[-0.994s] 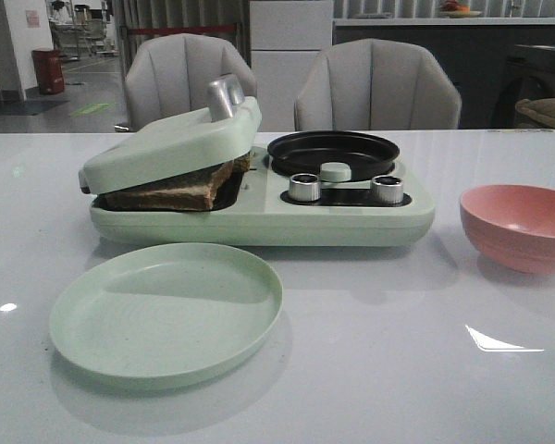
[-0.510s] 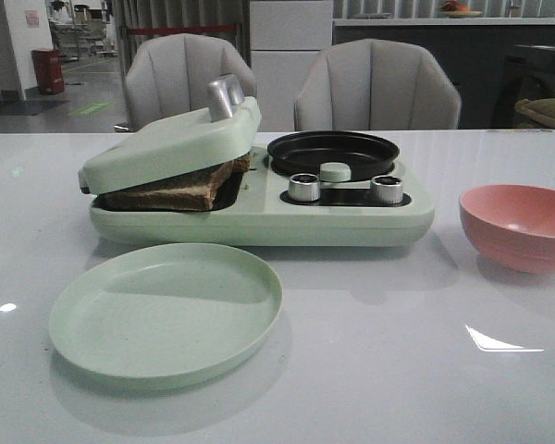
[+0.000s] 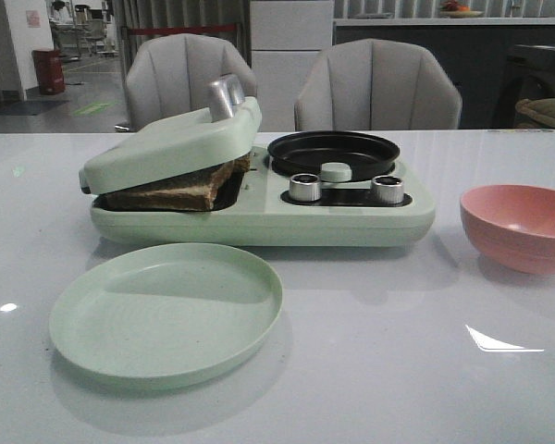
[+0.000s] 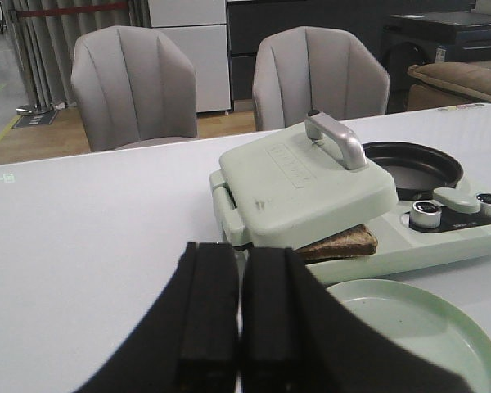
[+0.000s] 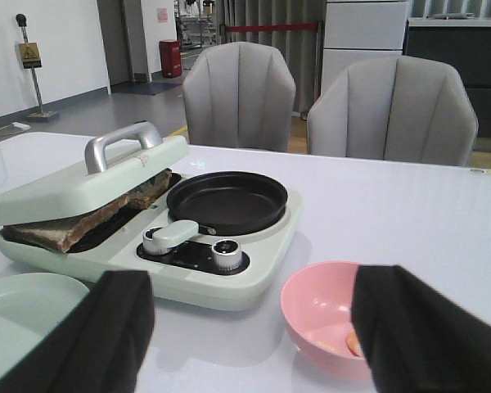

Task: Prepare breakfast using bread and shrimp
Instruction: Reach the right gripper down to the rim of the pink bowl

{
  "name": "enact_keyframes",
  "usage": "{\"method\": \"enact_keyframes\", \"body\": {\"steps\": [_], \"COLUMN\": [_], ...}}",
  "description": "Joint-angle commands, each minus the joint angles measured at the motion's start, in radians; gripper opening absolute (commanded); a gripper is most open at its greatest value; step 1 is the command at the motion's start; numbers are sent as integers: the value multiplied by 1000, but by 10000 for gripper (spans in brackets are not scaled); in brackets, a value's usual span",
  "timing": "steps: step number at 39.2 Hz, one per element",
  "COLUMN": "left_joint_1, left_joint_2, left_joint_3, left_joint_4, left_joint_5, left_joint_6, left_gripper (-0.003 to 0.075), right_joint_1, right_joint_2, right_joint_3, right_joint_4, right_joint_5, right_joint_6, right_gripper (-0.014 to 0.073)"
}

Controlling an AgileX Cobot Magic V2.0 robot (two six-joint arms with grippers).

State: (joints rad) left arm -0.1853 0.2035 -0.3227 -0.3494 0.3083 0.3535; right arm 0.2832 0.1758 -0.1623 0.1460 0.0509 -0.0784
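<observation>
The bread [image 3: 180, 190] lies as a toasted stack in the pale green breakfast maker [image 3: 259, 217], under its lid [image 3: 171, 143], which rests tilted on it. The bread also shows in the left wrist view [image 4: 340, 243] and the right wrist view [image 5: 90, 217]. An orange shrimp [image 5: 353, 341] lies in the pink bowl [image 5: 311, 307], partly hidden by a finger. My left gripper [image 4: 240, 319] is shut and empty, back from the maker. My right gripper [image 5: 250, 336] is open and empty, near the bowl. Neither gripper shows in the front view.
A green plate [image 3: 166, 310] lies in front of the maker. A black round pan [image 3: 333, 153] and two silver knobs [image 3: 304, 187] sit on the maker's right half. The pink bowl [image 3: 520, 225] stands at the right. Two grey chairs [image 3: 377, 88] stand behind the table.
</observation>
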Motion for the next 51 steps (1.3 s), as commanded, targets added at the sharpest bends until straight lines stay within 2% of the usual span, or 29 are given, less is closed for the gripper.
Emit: {"method": "enact_keyframes", "body": {"steps": [1,5,11,16,32,42,51], "left_joint_1": [-8,-8,-8,-8,-8,-8,-8], "left_joint_2": [10,10,10,10,10,10,10], "left_joint_3": [-25,-25,-25,-25,-25,-25,-25], "left_joint_4": [-19,-19,-19,-19,-19,-19,-19], "left_joint_5": [-93,-90,-90,-90,-90,-90,-90], "left_joint_6": [-12,-12,-12,-12,-12,-12,-12], "left_gripper": [120,120,120,120,120,120,120], "right_joint_1": [-3,-1,0,0,-15,-180,-317], "right_joint_2": [10,10,34,102,565,790,991], "right_joint_3": [-27,-27,-47,-138,-501,-686,-789], "right_joint_4": [-3,-1,2,2,37,118,122], "right_joint_5": [-107,-130,-51,0,264,379,415], "right_joint_6": [-4,-3,-3,-4,-3,-3,-5], "right_gripper": [601,601,601,601,601,601,601]}}
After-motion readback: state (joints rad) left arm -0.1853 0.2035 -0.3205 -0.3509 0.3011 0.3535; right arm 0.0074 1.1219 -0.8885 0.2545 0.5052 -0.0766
